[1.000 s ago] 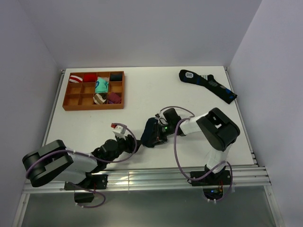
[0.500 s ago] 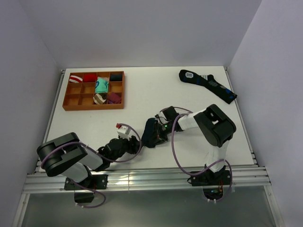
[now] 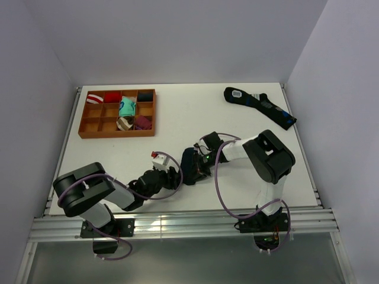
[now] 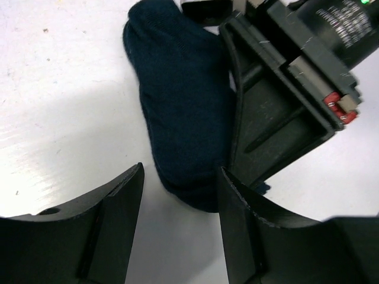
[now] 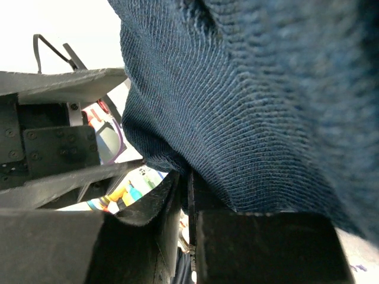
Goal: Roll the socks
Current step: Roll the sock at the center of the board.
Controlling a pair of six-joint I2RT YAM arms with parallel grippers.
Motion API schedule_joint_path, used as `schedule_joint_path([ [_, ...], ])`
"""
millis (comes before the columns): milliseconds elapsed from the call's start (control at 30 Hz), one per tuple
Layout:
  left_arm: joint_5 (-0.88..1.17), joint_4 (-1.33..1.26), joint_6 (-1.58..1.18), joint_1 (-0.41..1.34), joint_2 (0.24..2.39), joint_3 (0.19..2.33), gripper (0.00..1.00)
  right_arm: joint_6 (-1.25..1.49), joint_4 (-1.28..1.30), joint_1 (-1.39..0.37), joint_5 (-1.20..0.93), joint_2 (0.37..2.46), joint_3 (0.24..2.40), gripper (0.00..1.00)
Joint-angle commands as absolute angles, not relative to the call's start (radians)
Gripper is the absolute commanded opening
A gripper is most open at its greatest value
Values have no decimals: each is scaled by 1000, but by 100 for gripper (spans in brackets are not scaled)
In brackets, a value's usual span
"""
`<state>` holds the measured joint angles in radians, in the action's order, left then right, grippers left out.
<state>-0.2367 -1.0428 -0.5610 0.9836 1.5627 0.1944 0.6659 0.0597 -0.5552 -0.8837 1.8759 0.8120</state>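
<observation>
**Top view.** The navy socks (image 3: 189,167) lie well apart from the orange tray (image 3: 116,135), off its near-right corner. The left gripper (image 3: 172,176) has advanced from the tray's side until it stands just beside them. The right gripper (image 3: 201,164) stays on their side away from the tray. With the bundle now flanked by both arms, rolling can probably go on.

The tray's compartments hold a striped bundle (image 3: 93,97), a teal bundle (image 3: 126,107), a dark bundle (image 3: 145,96), a brownish bundle (image 3: 124,123) and a maroon bundle (image 3: 143,122). The other cells are too small to judge.

**Left wrist view.** The jaws are spread and grasp nothing. The socks' end lies just ahead of the gap.

**Right wrist view.** The jaws appear clenched on a fold of sock fabric.
</observation>
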Motion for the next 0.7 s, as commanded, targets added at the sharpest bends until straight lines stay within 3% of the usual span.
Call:
schedule_joint_path([
  [0, -278, -1023, -538, 992, 1581, 218, 57, 635, 140, -546, -822, 1904, 834, 13],
  [100, -275, -1046, -541, 994, 1582, 203, 57, 632, 143, -545, -819, 1907, 838, 12],
  [267, -252, -1124, -561, 996, 1551, 146, 68, 629, 143, -545, -819, 1916, 841, 12],
  [667, -210, -1095, -515, 1002, 1569, 170, 64, 603, 183, -545, -807, 1921, 857, 12],
])
